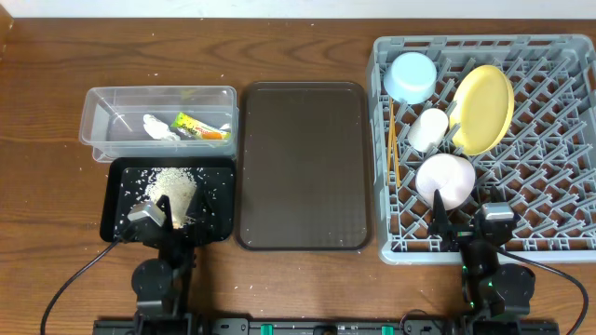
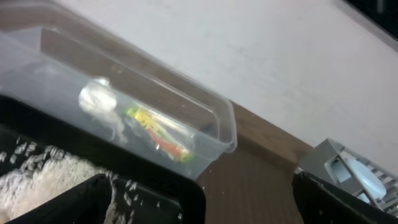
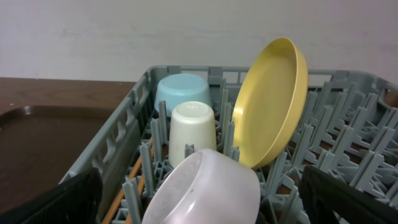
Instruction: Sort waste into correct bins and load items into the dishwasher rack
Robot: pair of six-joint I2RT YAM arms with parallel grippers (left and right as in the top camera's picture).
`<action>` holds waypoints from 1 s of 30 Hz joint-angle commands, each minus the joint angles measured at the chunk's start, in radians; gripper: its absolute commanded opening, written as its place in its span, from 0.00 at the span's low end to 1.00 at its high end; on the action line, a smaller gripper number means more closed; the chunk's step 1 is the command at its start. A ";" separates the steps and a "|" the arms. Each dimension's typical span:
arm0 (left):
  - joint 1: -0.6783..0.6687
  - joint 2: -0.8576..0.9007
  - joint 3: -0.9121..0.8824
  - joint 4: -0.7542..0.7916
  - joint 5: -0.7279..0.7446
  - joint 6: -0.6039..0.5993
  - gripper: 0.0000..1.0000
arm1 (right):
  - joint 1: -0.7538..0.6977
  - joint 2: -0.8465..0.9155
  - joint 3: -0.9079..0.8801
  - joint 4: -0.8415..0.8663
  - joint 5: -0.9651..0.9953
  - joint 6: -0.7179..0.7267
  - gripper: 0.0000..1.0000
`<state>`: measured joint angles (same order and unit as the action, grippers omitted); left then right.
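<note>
The grey dishwasher rack (image 1: 549, 140) holds the yellow plate (image 1: 482, 109) on edge, the light-blue bowl (image 1: 411, 77), the white cup (image 1: 428, 129), the pale pink bowl (image 1: 445, 180) and the chopsticks (image 1: 393, 140). The right wrist view shows the plate (image 3: 270, 102), blue bowl (image 3: 181, 90), cup (image 3: 193, 126) and pink bowl (image 3: 205, 190). The clear tub (image 1: 102, 107) holds the tissue (image 1: 158, 127) and the wrapper (image 1: 200, 127). The black tray (image 1: 219, 223) holds the rice scraps (image 1: 172, 186). My left gripper (image 1: 158, 216) is open and empty over the tray's front. My right gripper (image 1: 468, 223) is open and empty at the rack's front edge.
The brown serving tray (image 1: 303, 163) lies between the bins and the rack. A few rice grains lie scattered on the black tray's floor and rim. A white wall stands behind the table in both wrist views.
</note>
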<state>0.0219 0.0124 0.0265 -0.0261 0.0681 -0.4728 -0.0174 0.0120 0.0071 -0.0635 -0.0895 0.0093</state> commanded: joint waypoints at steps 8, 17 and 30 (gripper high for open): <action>-0.024 -0.011 -0.023 0.137 0.135 0.324 0.96 | -0.021 -0.006 -0.002 -0.004 0.007 -0.014 0.99; -0.024 -0.011 -0.023 -0.023 0.208 0.566 0.96 | -0.021 -0.006 -0.002 -0.004 0.007 -0.014 0.99; -0.024 -0.011 -0.023 -0.026 0.122 0.611 0.96 | -0.021 -0.006 -0.002 -0.004 0.007 -0.014 0.99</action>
<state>0.0032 0.0101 0.0196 -0.0151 0.1993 0.1127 -0.0174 0.0116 0.0071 -0.0635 -0.0895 0.0093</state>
